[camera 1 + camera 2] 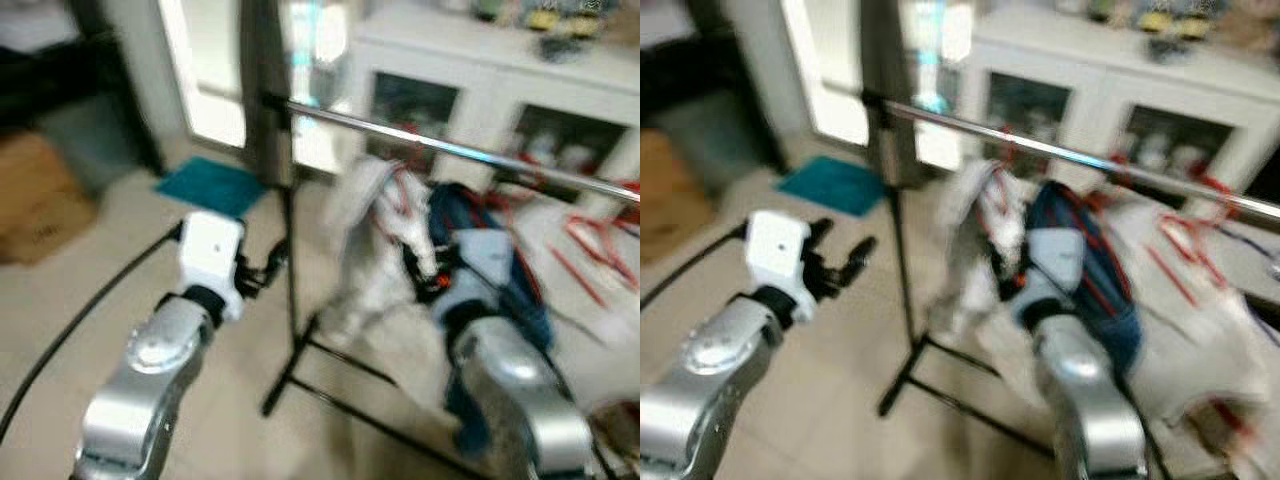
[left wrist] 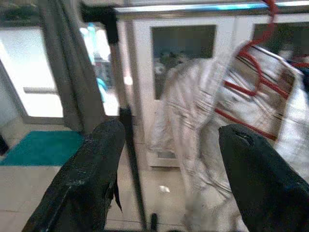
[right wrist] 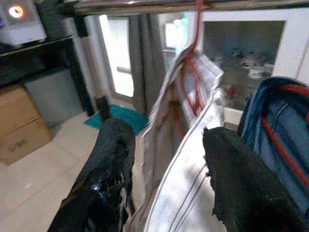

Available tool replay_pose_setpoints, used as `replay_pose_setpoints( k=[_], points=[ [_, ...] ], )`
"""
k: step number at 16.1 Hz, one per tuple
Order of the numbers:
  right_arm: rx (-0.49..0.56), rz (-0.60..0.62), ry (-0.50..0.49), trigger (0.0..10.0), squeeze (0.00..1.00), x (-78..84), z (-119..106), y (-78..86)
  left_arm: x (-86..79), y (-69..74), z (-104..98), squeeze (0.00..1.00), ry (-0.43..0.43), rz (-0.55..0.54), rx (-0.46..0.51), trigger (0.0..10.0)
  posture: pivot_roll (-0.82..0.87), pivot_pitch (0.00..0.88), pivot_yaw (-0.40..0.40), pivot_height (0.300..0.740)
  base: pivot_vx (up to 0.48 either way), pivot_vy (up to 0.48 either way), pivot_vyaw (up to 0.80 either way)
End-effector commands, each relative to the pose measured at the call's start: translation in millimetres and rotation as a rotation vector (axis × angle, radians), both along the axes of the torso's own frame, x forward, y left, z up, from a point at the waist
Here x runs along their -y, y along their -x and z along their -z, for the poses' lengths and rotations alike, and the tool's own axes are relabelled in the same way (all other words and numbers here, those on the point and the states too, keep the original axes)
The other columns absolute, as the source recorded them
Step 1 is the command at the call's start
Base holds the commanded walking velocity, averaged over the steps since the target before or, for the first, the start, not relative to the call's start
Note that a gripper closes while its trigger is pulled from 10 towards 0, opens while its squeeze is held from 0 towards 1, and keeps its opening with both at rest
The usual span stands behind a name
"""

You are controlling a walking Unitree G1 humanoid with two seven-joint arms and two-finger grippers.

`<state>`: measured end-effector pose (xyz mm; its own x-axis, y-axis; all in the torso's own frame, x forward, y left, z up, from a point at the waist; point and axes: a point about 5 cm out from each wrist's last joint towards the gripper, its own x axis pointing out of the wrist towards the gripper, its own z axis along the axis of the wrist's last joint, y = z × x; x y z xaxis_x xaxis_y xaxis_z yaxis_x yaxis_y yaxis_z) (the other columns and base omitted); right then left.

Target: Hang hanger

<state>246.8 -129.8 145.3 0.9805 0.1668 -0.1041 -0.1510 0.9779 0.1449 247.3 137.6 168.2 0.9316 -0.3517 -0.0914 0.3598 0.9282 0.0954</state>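
While my right gripper (image 3: 164,179) stands open around the white shirt (image 3: 193,159) on its red hanger (image 3: 193,92) — hook at twelve o'clock over the rail (image 1: 450,148) — my left gripper (image 2: 169,179) waits open, empty.

The right gripper (image 3: 166,186) has its two black fingers (image 3: 104,181) spread apart, one on each side of a white striped garment (image 3: 186,179). The garment hangs on a red hanger (image 3: 193,79) hooked over the metal rail (image 3: 145,6). A blue garment (image 3: 280,140) hangs beside it.
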Motion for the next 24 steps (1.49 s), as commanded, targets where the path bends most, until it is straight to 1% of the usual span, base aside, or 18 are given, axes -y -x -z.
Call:
replay_pose_setpoints(
  k=[1, 2, 5, 6, 7, 9, 11, 12, 13, 14, 15, 16, 17, 18, 19, 21, 23, 24],
  points=[
    [0.035, 0.007, -0.007, 10.0, 0.00, -2.0, -7.8, -4.3, -5.2, -0.4, -3.4, 0.00, -0.020, -0.011, 0.012, 10.0, 0.11, 0.000, -0.025, 0.740, 0.341, 0.000, 0.00],
    [0.049, 0.015, 0.002, 10.0, 0.00, -0.4, -10.3, -6.0, -5.4, 0.7, -2.4, 0.00, -0.027, -0.009, 0.008, 10.0, 0.11, 0.002, -0.028, 0.740, 0.326, 0.000, 0.00],
    [0.068, 0.038, 0.014, 10.0, 0.00, 2.6, -14.7, -10.0, -5.1, 2.2, 0.3, 0.00, -0.025, 0.002, -0.009, 10.0, 0.12, 0.004, -0.032, 0.740, 0.000, 0.000, 0.00],
    [0.051, 0.167, 0.077, 10.0, 0.00, 16.6, -15.6, -20.3, -10.3, 1.8, 1.5, 0.00, -0.049, -0.006, -0.013, 10.0, 0.13, 0.010, -0.037, 0.740, 0.000, 0.000, 0.00],
    [0.058, 0.190, 0.069, 10.0, 0.00, 20.1, -17.6, -22.6, -12.2, 2.1, 0.9, 0.00, -0.052, -0.007, -0.012, 10.0, 0.13, 0.010, -0.037, 0.740, 0.000, 0.000, 0.00],
    [0.080, 0.196, 0.039, 10.0, 0.00, 23.7, -23.1, -24.6, -15.0, 4.2, -0.6, 0.00, -0.057, 0.005, -0.007, 10.0, 0.13, 0.014, -0.040, 0.740, 0.000, 0.000, 0.00],
    [0.112, 0.159, -0.012, 10.0, 0.00, 24.7, -30.0, -22.2, -15.5, 7.8, 0.3, 0.00, -0.041, 0.038, -0.019, 10.0, 0.13, 0.015, -0.040, 0.740, 0.000, 0.000, 0.00],
    [0.121, 0.172, -0.022, 10.0, 0.00, 27.8, -31.2, -21.7, -14.2, 8.5, 0.0, 0.00, -0.026, 0.066, -0.020, 10.0, 0.12, 0.016, -0.040, 0.740, 0.000, 0.000, 0.00],
    [0.122, 0.189, -0.011, 10.0, 0.00, 30.6, -31.4, -22.6, -13.6, 8.8, -0.7, 0.00, -0.023, 0.084, -0.018, 10.0, 0.12, 0.016, -0.040, 0.740, 0.000, 0.000, 0.00],
    [0.086, 0.252, 0.054, 10.0, 0.00, 42.0, -27.6, -32.1, -11.8, 10.7, -2.7, 0.00, -0.020, 0.136, -0.016, 10.0, 0.12, 0.013, -0.042, 0.740, 0.000, 0.000, 0.00],
    [0.055, 0.273, 0.097, 10.0, 0.00, 47.9, -23.1, -39.8, -11.8, 12.1, -3.1, 0.00, -0.017, 0.157, -0.021, 10.0, 0.12, 0.013, -0.042, 0.740, 0.000, 0.000, 0.00],
    [0.032, 0.269, 0.145, 10.0, 0.00, 50.7, -17.9, -49.3, -12.1, 14.7, -2.4, 0.00, -0.014, 0.186, -0.035, 10.0, 0.12, 0.013, -0.041, 0.740, 0.000, 0.000, 0.00],
    [0.024, 0.257, 0.164, 10.0, 0.00, 50.9, -15.3, -59.5, -11.9, 18.3, -2.0, 0.00, -0.018, 0.227, -0.045, 10.0, 0.13, 0.012, -0.041, 0.740, 0.000, 0.000, 0.00],
    [0.022, 0.254, 0.177, 10.0, 0.00, 50.6, -15.0, -64.1, -11.5, 20.2, -2.1, 0.00, -0.016, 0.249, -0.049, 10.0, 0.13, 0.012, -0.041, 0.740, 0.000, 0.000, 0.00],
    [0.017, 0.259, 0.210, 10.0, 0.00, 49.0, -17.4, -83.1, -10.2, 28.3, -4.4, 0.00, -0.003, 0.353, -0.069, 10.0, 0.14, 0.010, -0.047, 0.740, 0.000, 0.000, 0.00],
    [0.022, 0.279, 0.221, 10.0, 0.00, 47.6, -23.3, -93.5, -10.5, 34.8, -6.0, 0.00, 0.012, 0.421, -0.096, 10.0, 0.14, 0.009, -0.052, 0.740, 0.000, 0.000, 0.00],
    [0.030, 0.299, 0.201, 10.0, 0.00, 46.3, -29.0, -100.9, -11.0, 41.9, -6.1, 0.00, 0.017, 0.469, -0.123, 10.0, 0.15, 0.008, -0.055, 0.740, 0.000, 0.000, 0.00],
    [0.035, 0.293, 0.189, 10.0, 0.00, 45.3, -30.4, -101.3, -11.0, 42.7, -5.9, 0.00, 0.016, 0.472, -0.126, 10.0, 0.15, 0.008, -0.057, 0.740, 0.000, 0.000, 0.00]
  ],
)
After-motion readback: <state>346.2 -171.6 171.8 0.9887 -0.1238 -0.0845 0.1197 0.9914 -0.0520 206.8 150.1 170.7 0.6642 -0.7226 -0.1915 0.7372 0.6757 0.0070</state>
